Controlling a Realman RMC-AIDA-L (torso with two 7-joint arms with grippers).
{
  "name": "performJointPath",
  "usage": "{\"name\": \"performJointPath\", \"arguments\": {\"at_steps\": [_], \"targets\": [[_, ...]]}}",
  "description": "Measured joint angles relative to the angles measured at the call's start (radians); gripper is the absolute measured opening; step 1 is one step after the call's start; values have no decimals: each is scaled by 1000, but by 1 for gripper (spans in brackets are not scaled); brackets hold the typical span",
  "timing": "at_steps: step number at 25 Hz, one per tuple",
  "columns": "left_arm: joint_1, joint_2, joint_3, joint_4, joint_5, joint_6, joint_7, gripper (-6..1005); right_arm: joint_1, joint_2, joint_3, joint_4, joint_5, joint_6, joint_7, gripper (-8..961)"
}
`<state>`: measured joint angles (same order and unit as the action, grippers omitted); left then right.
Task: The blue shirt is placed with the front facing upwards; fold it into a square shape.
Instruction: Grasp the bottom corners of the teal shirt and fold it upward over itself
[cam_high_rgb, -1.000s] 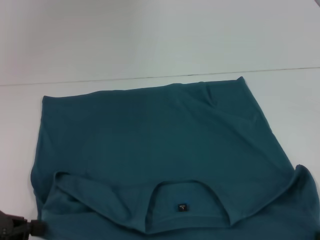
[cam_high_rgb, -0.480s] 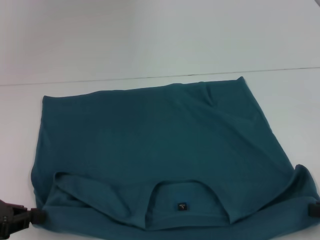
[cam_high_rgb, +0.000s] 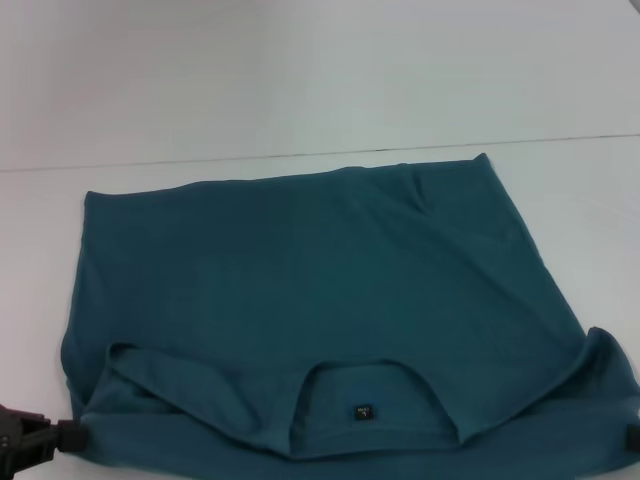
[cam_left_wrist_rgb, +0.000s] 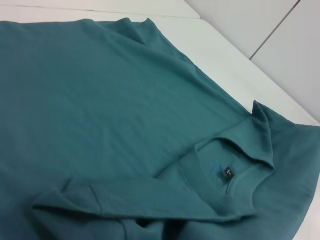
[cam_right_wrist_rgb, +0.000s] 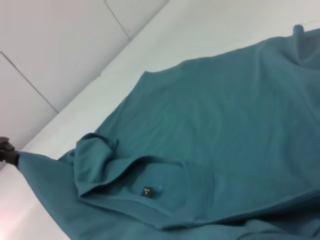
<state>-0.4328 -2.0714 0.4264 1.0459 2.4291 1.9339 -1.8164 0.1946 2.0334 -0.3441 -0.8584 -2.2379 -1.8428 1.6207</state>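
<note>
Your left gripper (cam_high_rgb: 40, 442) sits at the near left corner of the head view, its dark tip touching the near left edge of the blue shirt (cam_high_rgb: 320, 300); whether the fingers are apart or clamped on cloth, you cannot tell. Your right gripper (cam_high_rgb: 632, 436) barely shows at the near right edge, against the shirt's right corner, and its fingers are hidden too. The shirt lies spread across the white table (cam_high_rgb: 300, 80), collar toward you, the neck label (cam_high_rgb: 364, 413) showing inside the neckline. Both near corners lie out at the shirt's sides, and the sleeves are out of sight. Small lettering shows on the label. You seem to be early to midway: the body is still one wide panel, with the lengthwise folds into a square left to make.
</note>
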Motion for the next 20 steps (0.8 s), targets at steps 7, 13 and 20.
{"name": "performJointPath", "arguments": {"at_steps": [7, 13, 20], "targets": [[0, 0, -4, 0, -3, -8, 6, -1, -10, 4, 21, -1, -1, -4, -9, 56], [-58, 10, -39, -33, -29, -106, -9, 11, 70, 1, 51, -1, 4, 24, -1, 56], [-160, 10, -40, -139, -31, -289, -38, 24, 237, 1, 59, 13, 3, 161, 48, 55]]}}
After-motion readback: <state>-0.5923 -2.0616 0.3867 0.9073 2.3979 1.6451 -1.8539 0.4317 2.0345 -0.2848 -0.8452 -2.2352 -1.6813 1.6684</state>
